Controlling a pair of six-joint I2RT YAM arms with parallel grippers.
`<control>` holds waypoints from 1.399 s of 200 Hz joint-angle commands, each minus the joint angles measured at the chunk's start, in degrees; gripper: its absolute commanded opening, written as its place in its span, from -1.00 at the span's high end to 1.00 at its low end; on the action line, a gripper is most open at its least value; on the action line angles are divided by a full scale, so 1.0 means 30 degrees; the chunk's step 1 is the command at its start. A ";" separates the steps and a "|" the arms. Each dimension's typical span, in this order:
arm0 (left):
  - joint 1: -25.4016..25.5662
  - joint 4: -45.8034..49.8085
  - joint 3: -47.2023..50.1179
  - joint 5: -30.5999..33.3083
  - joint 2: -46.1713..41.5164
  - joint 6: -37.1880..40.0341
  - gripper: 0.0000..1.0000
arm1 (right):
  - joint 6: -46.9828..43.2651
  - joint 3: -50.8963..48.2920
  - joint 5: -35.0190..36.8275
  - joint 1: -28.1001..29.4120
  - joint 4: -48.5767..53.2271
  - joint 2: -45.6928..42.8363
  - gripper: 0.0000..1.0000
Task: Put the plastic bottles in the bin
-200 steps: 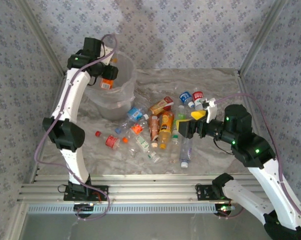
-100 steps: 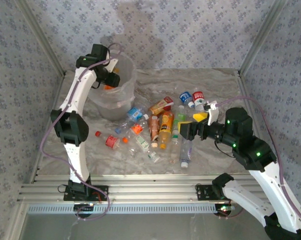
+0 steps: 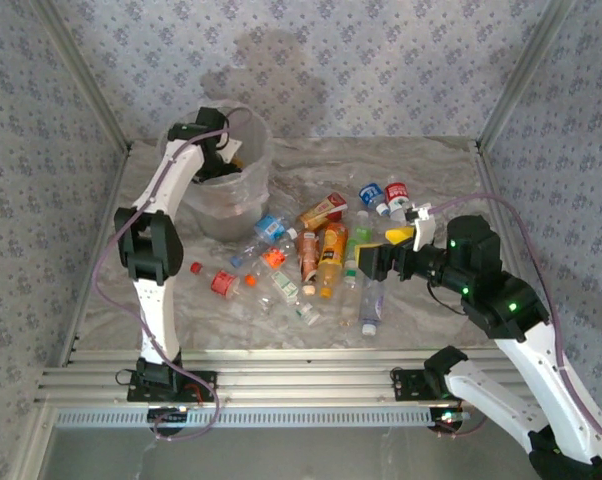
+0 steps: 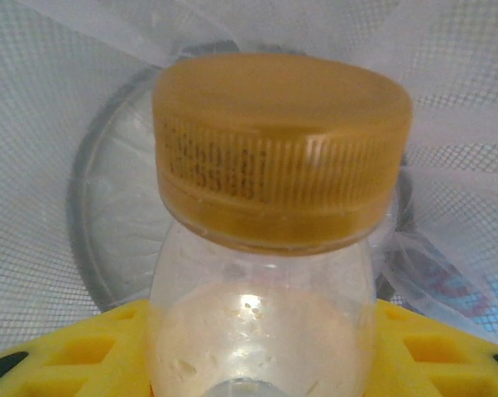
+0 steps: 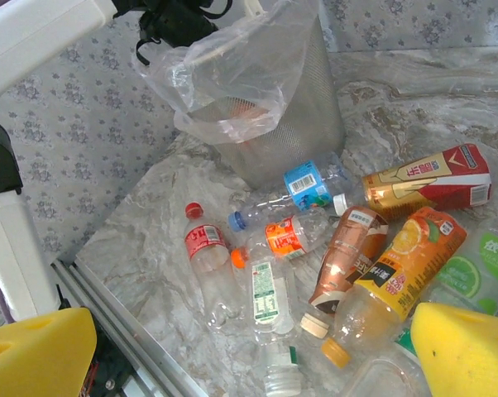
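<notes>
Nearest, our right gripper [image 3: 382,246] hung wide open by the loose bottles [image 3: 321,255], while farther off our left gripper [image 3: 224,158] clasped an orange-capped bottle [image 4: 274,165] inside the bin [image 3: 236,205], so we judged release came next.

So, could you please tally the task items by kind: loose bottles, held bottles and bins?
Loose bottles on the table: about 12, the pile overlaps
Bottle held in the left gripper: 1
Bin: 1
Total: about 14
</notes>
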State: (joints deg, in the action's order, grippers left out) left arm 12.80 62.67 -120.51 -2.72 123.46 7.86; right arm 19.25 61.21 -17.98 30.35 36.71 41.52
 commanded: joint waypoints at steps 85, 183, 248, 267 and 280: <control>0.0041 -0.0560 0.0945 -0.0734 0.0091 -0.0583 -0.33 | 0.0410 -0.0496 0.0364 -0.0111 -0.0217 -0.0070 -1.00; 0.0041 -0.0106 -0.0209 -0.1008 -0.1999 -0.1337 -0.61 | 0.0649 -0.0567 0.0371 -0.0130 -0.0256 0.0193 -1.00; 0.0041 -0.1132 0.0117 -0.1144 -0.5245 -0.2886 -0.64 | 0.1082 -0.0787 0.2002 -0.0130 -0.0008 0.0450 -0.95; 0.0041 -0.1829 0.1057 -0.1481 -0.6575 -0.3302 -0.63 | 0.0976 -0.0860 0.2359 -0.0163 0.0113 0.0483 -0.88; 0.0037 -0.2344 0.1762 -0.1972 -0.7517 -0.3539 -0.64 | 0.0868 -0.0974 0.2439 -0.0209 0.0126 0.0585 -0.84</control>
State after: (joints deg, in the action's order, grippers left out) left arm 12.80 58.35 -117.86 -5.78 106.24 -0.14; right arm 21.65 59.11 -13.13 30.22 36.71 42.92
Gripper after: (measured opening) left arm 0.817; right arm 0.934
